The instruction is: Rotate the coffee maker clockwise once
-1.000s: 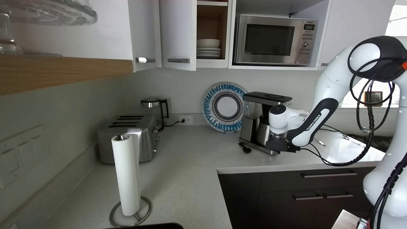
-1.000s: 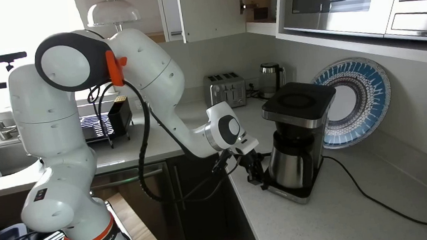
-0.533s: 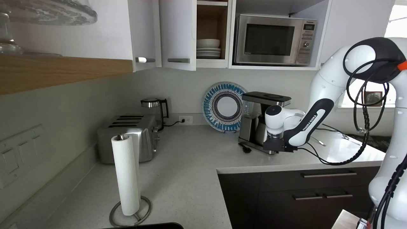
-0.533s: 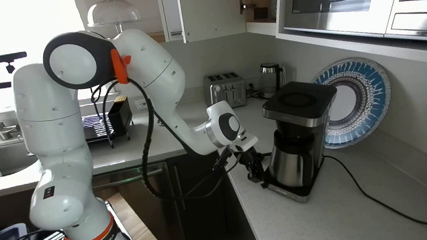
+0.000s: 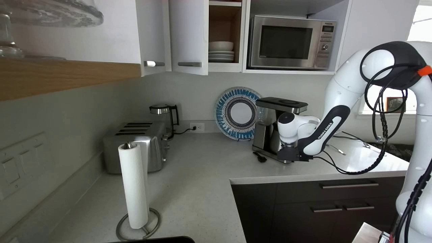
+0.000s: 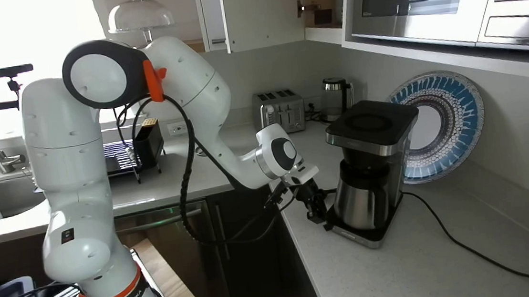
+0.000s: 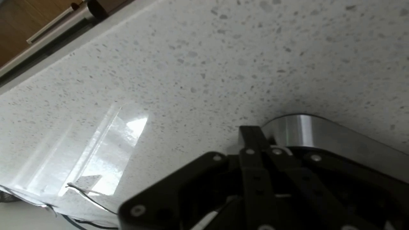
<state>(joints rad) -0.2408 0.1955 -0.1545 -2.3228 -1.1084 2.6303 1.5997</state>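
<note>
The coffee maker point(image 6: 371, 122), boxy in silver and black with a steel carafe point(image 6: 355, 202), stands upright on the counter. It also shows in an exterior view as the coffee maker point(image 5: 281, 104), its front partly hidden by my arm. My gripper point(image 6: 327, 226) is low at a front corner of its base, fingertips appearing to touch that corner. In the wrist view my gripper point(image 7: 250, 127) has both fingers together, nothing between them. The silver base point(image 7: 335, 137) curves right beside the fingertips there.
A patterned round plate point(image 5: 240, 113) leans on the wall behind the machine. The power cord point(image 6: 474, 249) runs along the counter. A toaster point(image 5: 135, 141) and a paper towel roll point(image 5: 133, 185) stand farther off. The counter's front edge point(image 6: 301, 260) is close to the gripper. A microwave point(image 5: 287, 42) is above.
My arm has crept toward the coffee maker. The machine has shifted and perhaps turned slightly along with the gripper, away from the counter's front edge. The gripper has stayed shut.
</note>
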